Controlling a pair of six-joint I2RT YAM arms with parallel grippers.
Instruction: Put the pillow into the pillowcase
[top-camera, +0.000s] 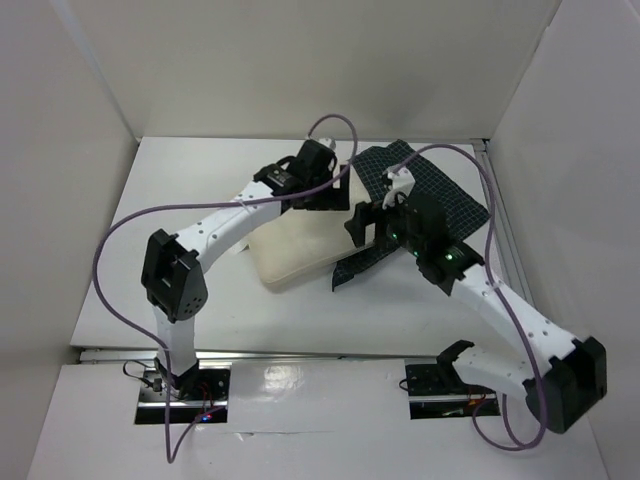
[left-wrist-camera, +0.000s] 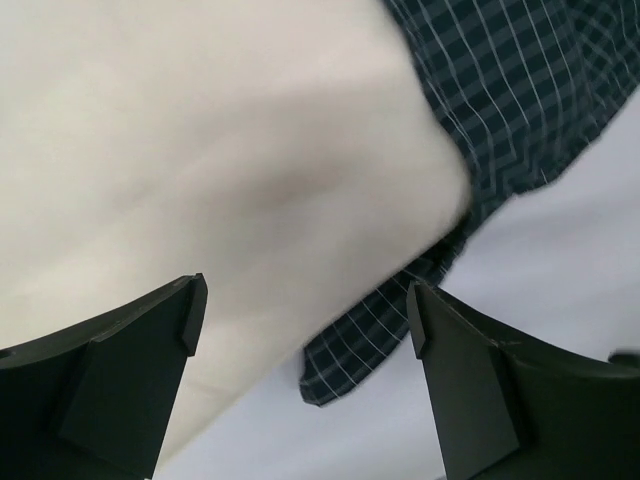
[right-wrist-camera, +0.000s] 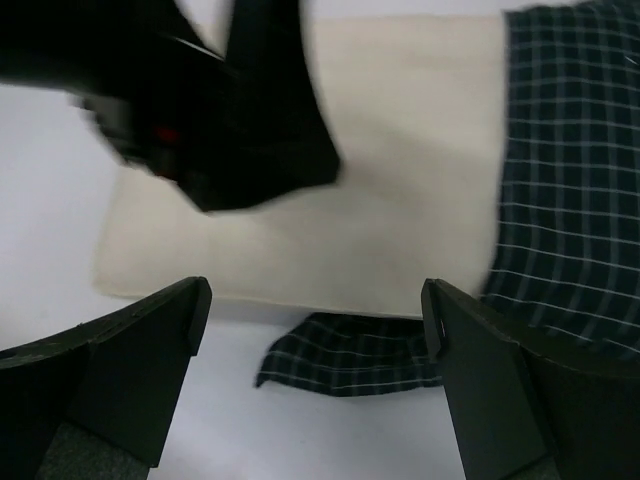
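At 6 o'clock, on the near edge of the table (top-camera: 180, 180): left arm's base (top-camera: 175, 385) and right arm's base (top-camera: 445, 378), side by side.

Past them, mid-table: the pillow (top-camera: 290, 250), cream, lying flat, long side running from 8 toward 2 o'clock. Bare at the 8 o'clock end. Overlapped at the 2 o'clock end by the pillowcase (top-camera: 445, 195), dark with a fine white check. From the right wrist: checked cloth (right-wrist-camera: 570, 150) lapped over the cushion (right-wrist-camera: 400, 150) at 3 o'clock, plus a flap of the same cloth poking out from under its near edge onto the table.

At 3 o'clock of the pillow: right tool (top-camera: 368, 228), fingers spread wide, nothing pinched between them (right-wrist-camera: 317, 295), poised over the line where cloth meets cushion.

At 12 o'clock of the pillow, by its far edge: left tool (top-camera: 322, 192), likewise spread wide and pinching nothing (left-wrist-camera: 305, 300), close over cream fabric (left-wrist-camera: 200, 150) with check (left-wrist-camera: 520, 90) at 2 o'clock. Contact with the cushion: none.

Farthest, at 1 o'clock: remainder of the pillowcase, flat on the table.
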